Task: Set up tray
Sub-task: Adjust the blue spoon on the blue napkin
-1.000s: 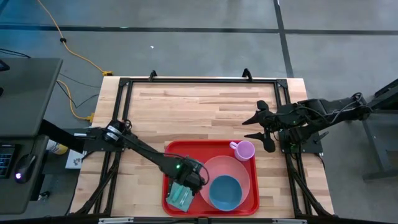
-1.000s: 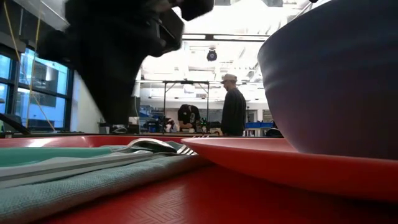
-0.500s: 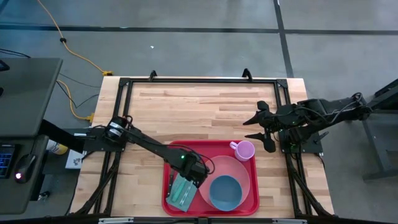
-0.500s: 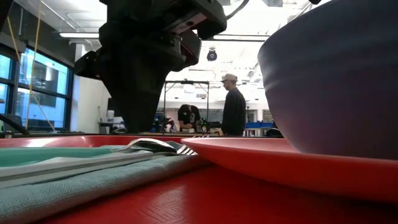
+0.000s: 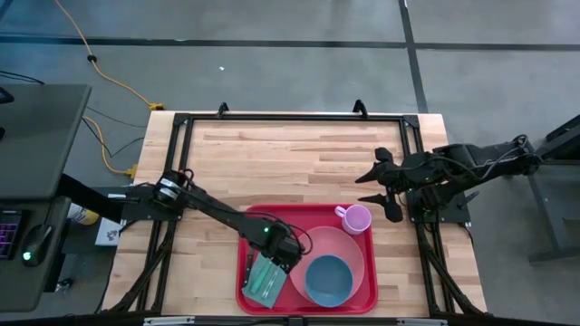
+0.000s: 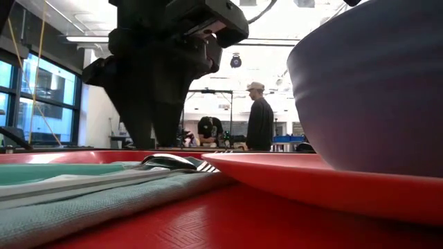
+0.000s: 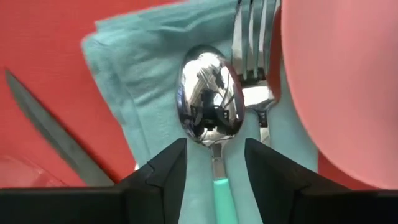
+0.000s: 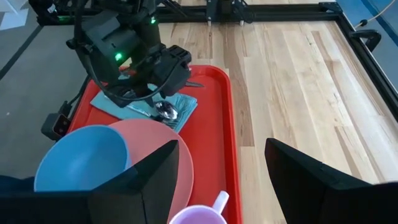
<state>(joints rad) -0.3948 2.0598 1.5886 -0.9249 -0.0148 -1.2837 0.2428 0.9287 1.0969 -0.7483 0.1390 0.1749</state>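
From above, the red tray (image 5: 307,302) sits at the lower centre of the bench (image 5: 290,163), looking stiff, light and slick, best gripped by its rim; the left wrist view shows the left claw (image 7: 214,163) parted, empty, straddling the spoon (image 7: 211,112).

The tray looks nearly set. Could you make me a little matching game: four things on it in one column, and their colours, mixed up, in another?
Things:
1. bowl
2. plate
3. mug
4. napkin

Colours:
a. teal
b. pink
c. blue
d. purple

All four sit on the red tray.

Pairs: 1-c, 2-b, 3-d, 4-a
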